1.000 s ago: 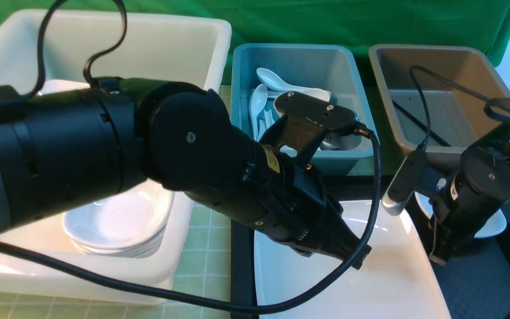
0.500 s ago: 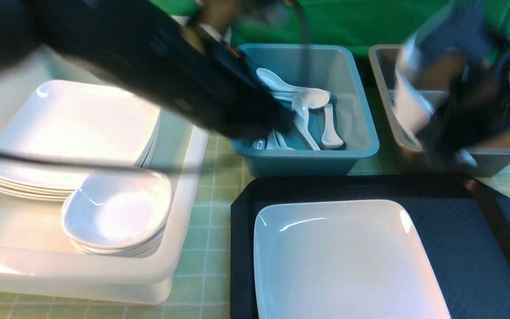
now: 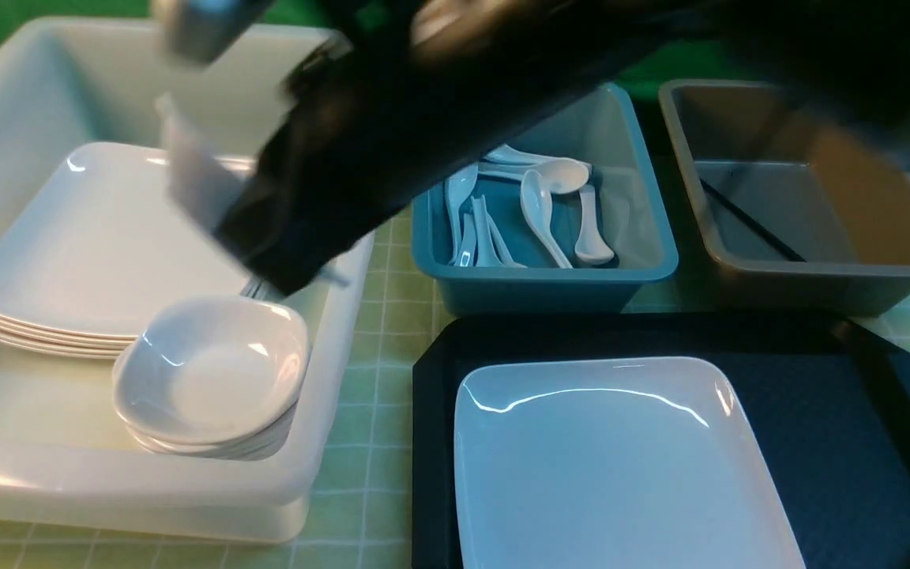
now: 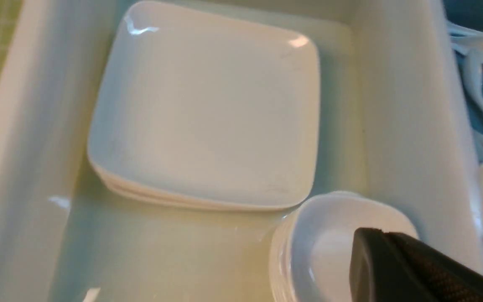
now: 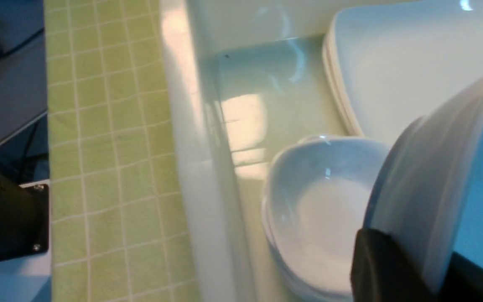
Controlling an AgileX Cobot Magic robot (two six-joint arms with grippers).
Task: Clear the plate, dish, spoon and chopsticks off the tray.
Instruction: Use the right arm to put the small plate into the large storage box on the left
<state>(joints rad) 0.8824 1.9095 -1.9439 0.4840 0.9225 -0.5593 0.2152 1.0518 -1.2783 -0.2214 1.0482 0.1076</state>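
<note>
The large white plate (image 3: pixel 621 466) lies on the black tray (image 3: pixel 834 411). My right arm reaches across as a blurred black mass to above the white bin (image 3: pixel 329 442). My right gripper (image 5: pixel 417 260) is shut on the rim of a small white dish (image 5: pixel 442 180), which hangs on edge over the stack of small dishes (image 5: pixel 321 209). The same dish (image 3: pixel 190 178) shows blurred in the front view. My left gripper (image 4: pixel 367 235) is shut and empty, out of the front view. White spoons (image 3: pixel 538 201) lie in the blue bin. Black chopsticks (image 3: pixel 747 221) lie in the brown bin.
The white bin holds a stack of large plates (image 3: pixel 99 245) beside the small dishes (image 3: pixel 210 379). The blue bin (image 3: pixel 542 284) and the brown bin (image 3: pixel 818 276) stand just behind the tray. A green checked cloth (image 3: pixel 376 379) covers the table.
My right gripper has lifted the dish off the tray's right side and swung it left to above the white bin. My left arm has left the plate and risen and moved out of the front view.
</note>
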